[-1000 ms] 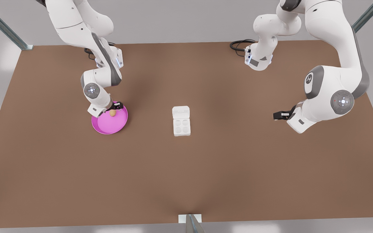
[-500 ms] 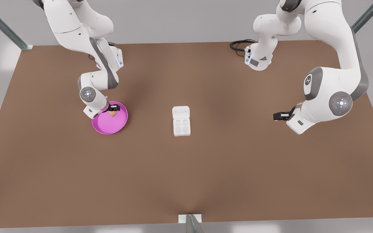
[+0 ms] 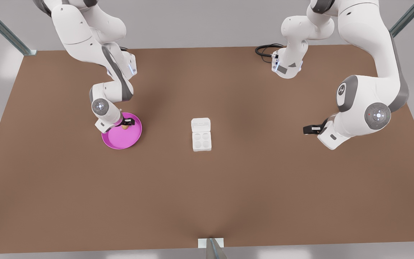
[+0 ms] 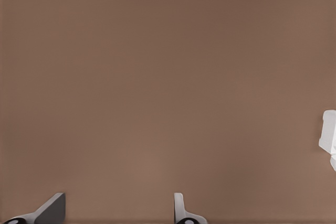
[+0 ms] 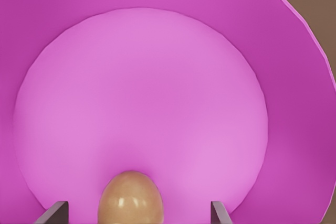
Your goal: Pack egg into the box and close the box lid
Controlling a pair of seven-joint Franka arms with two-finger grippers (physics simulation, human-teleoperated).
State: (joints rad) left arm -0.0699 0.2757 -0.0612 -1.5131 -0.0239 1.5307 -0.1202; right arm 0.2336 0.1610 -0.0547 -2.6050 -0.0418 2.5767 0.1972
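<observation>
1. The right gripper (image 5: 136, 209) hung low over the round pink plate (image 5: 294, 77), its fingers spread wide either side of the small tan-brown egg (image 5: 130, 199), not yet pinching it.
2. Judged step: grasping; next comes closing gently, then lifting.
3. Well apart on the brown surface (image 3: 207, 194), the white four-cup box (image 3: 201, 140) lay with its flat white lid (image 3: 201, 125) open, nothing between.
4. The left gripper (image 4: 118, 211) waited, spread wide.

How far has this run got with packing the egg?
Nothing is packed yet. The egg lies on the pink plate between the open right gripper. The left gripper waits, open. Left: grasp, place in the box, shut the lid.
</observation>
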